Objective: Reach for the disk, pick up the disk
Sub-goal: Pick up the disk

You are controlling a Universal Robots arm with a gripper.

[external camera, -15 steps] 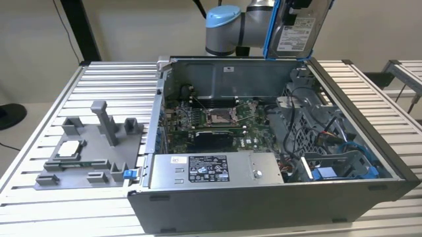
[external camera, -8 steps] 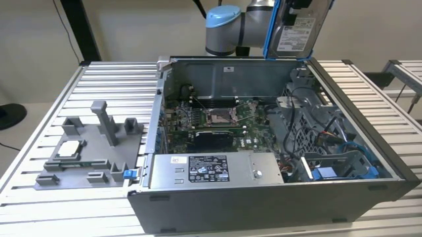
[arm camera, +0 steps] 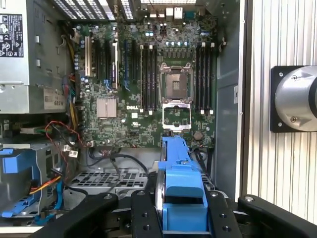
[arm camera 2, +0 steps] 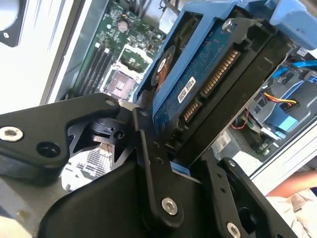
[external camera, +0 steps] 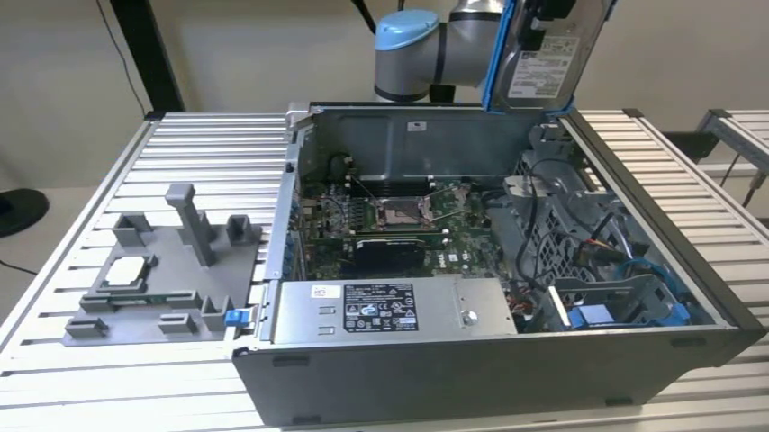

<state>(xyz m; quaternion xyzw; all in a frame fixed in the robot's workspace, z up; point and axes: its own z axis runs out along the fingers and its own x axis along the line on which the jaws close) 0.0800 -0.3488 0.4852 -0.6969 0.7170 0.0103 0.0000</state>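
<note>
I have the disk clamped in the gripper, lifted clear of the open computer case. In the exterior view it hangs on edge above the case's rear wall, white label facing the camera, blue bracket along the edge towards the exterior view's left, right beside the arm's blue-capped joint.

Second wrist view: black fingers closed on both sides of the drive, its blue circuit-board side and connector row facing the camera. In the first wrist view the blue bracket sits between the two fingers, edge-on.

Below, in the first wrist view, the motherboard with its open CPU socket. Grey power supply with the black-white sticker sits along the case's front wall in the exterior view. Blue drive cage at the case corner on the exterior view's right, with blue and orange cables near it.

Grey fixture on the slatted table, on the exterior view's left of the case, carries a small silver chip.

Second wrist view also catches a person's arm at the frame edge, outside the case.
</note>
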